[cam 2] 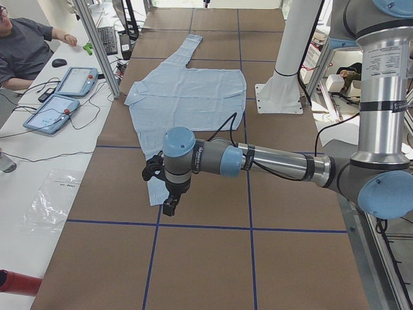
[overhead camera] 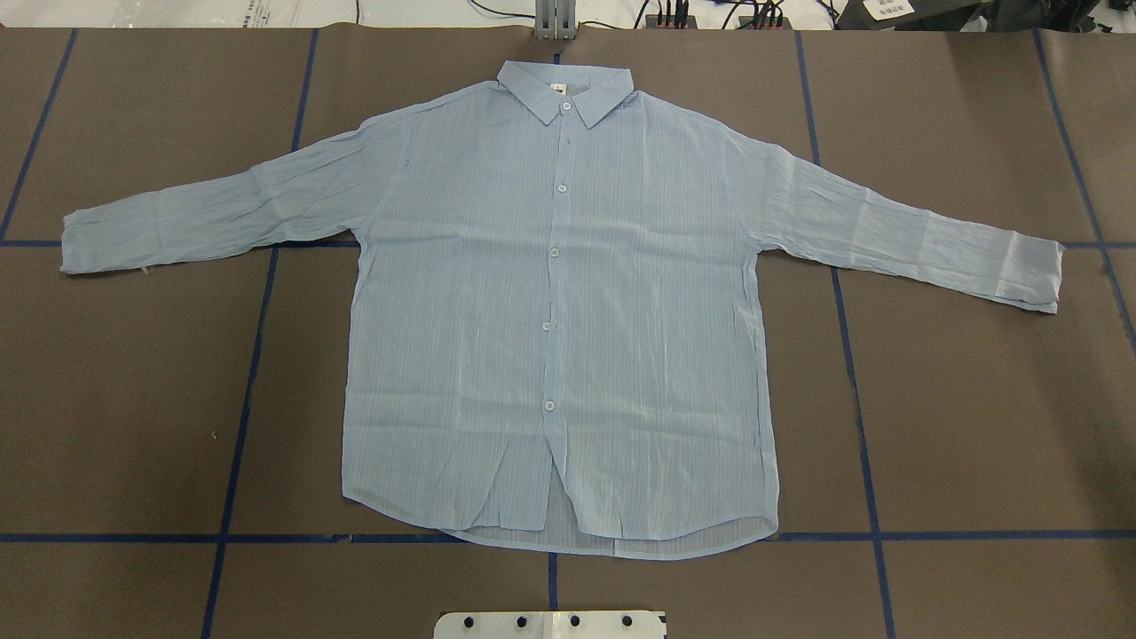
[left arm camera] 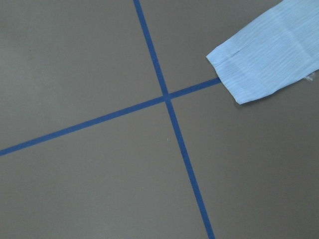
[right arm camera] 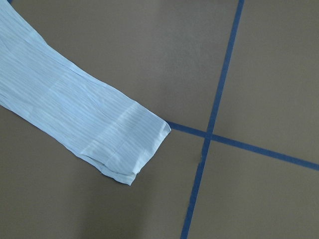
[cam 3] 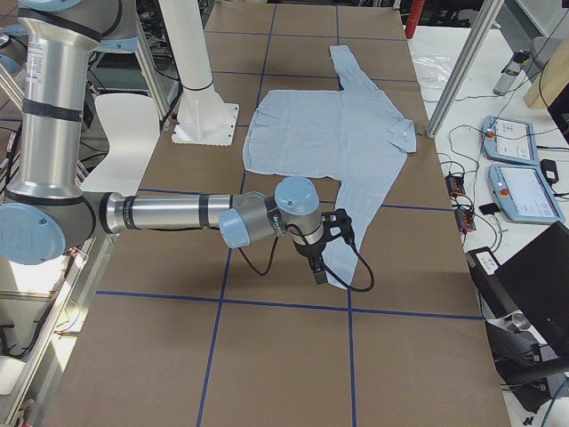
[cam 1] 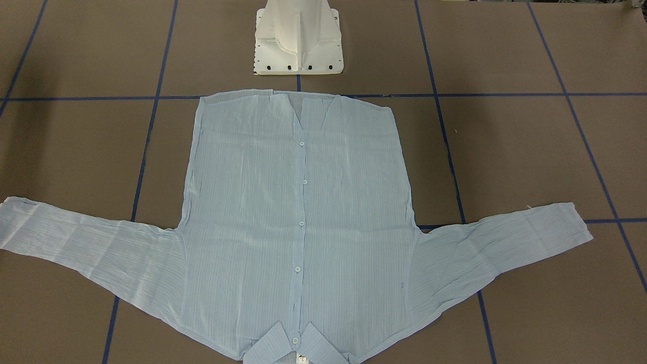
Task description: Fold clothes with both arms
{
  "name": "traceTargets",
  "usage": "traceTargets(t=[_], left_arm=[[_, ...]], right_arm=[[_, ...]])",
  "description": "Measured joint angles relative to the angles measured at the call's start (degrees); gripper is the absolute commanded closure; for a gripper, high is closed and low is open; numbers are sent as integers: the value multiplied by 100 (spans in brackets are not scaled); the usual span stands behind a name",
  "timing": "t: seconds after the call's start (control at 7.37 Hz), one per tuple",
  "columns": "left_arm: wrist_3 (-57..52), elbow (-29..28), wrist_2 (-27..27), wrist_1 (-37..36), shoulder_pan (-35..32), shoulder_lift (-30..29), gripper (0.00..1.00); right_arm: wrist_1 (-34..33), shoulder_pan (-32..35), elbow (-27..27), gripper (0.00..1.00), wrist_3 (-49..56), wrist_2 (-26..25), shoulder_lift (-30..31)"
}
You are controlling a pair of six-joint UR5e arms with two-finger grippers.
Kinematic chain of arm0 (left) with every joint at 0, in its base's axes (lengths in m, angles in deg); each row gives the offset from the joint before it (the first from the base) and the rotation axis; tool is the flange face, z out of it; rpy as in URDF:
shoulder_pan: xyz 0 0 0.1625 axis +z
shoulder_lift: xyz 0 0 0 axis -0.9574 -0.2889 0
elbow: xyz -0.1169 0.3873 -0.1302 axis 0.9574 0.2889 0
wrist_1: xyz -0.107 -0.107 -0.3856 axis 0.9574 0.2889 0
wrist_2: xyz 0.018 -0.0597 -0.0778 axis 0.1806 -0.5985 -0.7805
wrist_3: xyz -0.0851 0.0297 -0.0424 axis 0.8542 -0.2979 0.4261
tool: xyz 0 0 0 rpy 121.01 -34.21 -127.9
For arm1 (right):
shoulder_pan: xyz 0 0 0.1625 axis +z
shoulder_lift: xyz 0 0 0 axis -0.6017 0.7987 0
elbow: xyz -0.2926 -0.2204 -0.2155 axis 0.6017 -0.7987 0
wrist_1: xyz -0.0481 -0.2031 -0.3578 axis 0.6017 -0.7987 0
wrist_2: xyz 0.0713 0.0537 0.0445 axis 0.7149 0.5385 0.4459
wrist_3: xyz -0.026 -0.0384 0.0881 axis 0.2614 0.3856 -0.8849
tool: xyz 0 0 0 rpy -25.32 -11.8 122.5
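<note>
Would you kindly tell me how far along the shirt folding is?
Done: the light blue striped button-up shirt lies flat, buttoned, sleeves spread. In hand: the left gripper hangs near one cuff, the right gripper near the other. Left: every fold.

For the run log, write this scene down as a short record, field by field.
shirt: light blue, spread flat on the table, front up, buttoned, sleeves out
collar: on the side away from the robot
left gripper: above the table by the left cuff, open or shut cannot tell
right gripper: above the table by the right cuff, cannot tell
folds made: none
</note>
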Motion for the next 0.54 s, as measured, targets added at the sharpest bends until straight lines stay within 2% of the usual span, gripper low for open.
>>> traceTargets(t=[0.54], left_arm=[[448, -266, -34, 458, 14, -373, 0]], right_arm=[[337, -69, -462, 0, -220, 54, -95]])
